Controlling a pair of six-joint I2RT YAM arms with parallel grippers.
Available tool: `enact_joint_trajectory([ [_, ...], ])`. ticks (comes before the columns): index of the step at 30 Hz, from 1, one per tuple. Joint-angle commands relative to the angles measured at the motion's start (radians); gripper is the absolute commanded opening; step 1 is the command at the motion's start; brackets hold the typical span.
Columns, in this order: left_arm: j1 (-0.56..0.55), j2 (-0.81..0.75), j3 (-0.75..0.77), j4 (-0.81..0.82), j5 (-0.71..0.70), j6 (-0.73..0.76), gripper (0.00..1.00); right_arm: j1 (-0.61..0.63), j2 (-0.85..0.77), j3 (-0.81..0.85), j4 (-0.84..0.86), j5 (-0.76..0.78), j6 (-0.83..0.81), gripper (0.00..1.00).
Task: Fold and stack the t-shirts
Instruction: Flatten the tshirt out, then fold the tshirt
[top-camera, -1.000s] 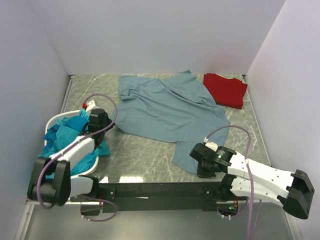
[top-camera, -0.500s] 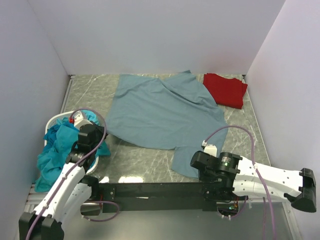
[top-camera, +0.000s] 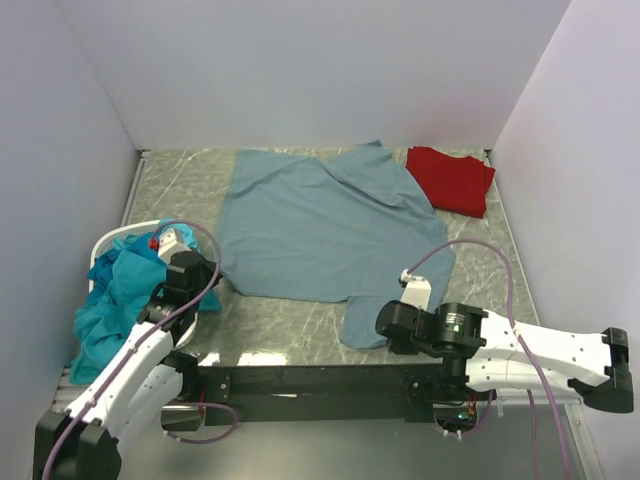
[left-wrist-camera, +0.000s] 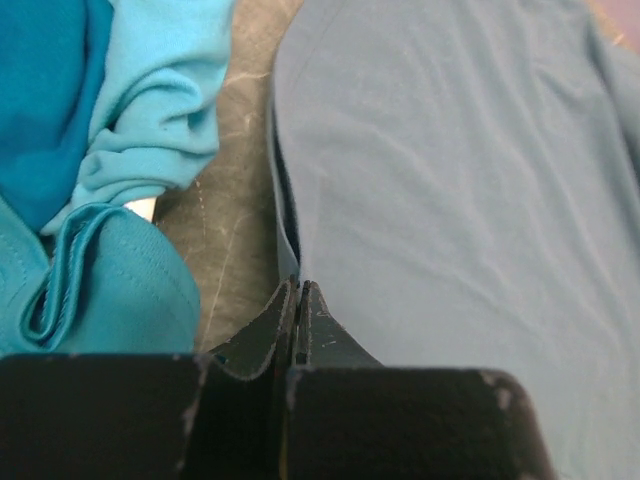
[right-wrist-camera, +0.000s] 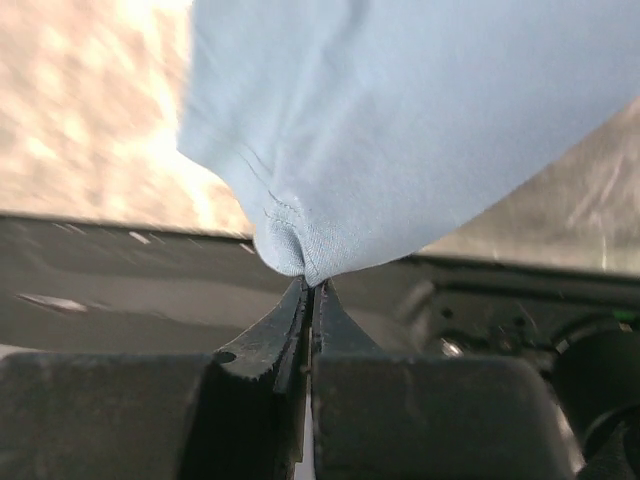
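Top: grey-blue shirt (top-camera: 330, 225) spread mid-table (top-camera: 270, 315); red shirt (top-camera: 452, 178) folded in far-right corner; teal shirts (top-camera: 110, 290) in basket (top-camera: 100, 243) at left.
L wrist: left jaws pinched on grey-blue shirt's edge.
R wrist: right jaws pinched on its corner.

Blurred out, marbled grey tabletop (right-wrist-camera: 80, 110); cut off top and right, grey-blue cloth t-shirt (left-wrist-camera: 450, 200).

Bright, even light; right wrist background blurred, glaring.
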Motion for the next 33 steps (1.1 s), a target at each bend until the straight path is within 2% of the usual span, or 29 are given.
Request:
enact_joint_trajectory([
  [1, -0.002, 0.086, 0.037, 0.105, 0.008, 0.033, 0.01, -0.058, 0.015, 0.092, 0.063, 0.171, -0.021, 0.00],
  [4, 0.000, 0.168, 0.069, 0.154, 0.009, 0.056, 0.01, -0.159, 0.034, 0.097, 0.179, 0.157, -0.148, 0.00],
  [8, 0.015, 0.246, 0.114, 0.199, 0.024, 0.076, 0.01, -0.387, 0.051, 0.095, 0.333, 0.105, -0.343, 0.00],
  [12, 0.047, 0.307, 0.140, 0.239, 0.044, 0.079, 0.01, -0.502, 0.103, 0.143, 0.462, 0.057, -0.452, 0.00],
  [22, 0.126, 0.436, 0.201, 0.300, 0.096, 0.088, 0.01, -0.710, 0.357, 0.290, 0.602, -0.013, -0.607, 0.00],
  [33, 0.181, 0.579, 0.304, 0.339, 0.117, 0.105, 0.01, -0.883, 0.555, 0.473, 0.645, -0.096, -0.718, 0.00],
])
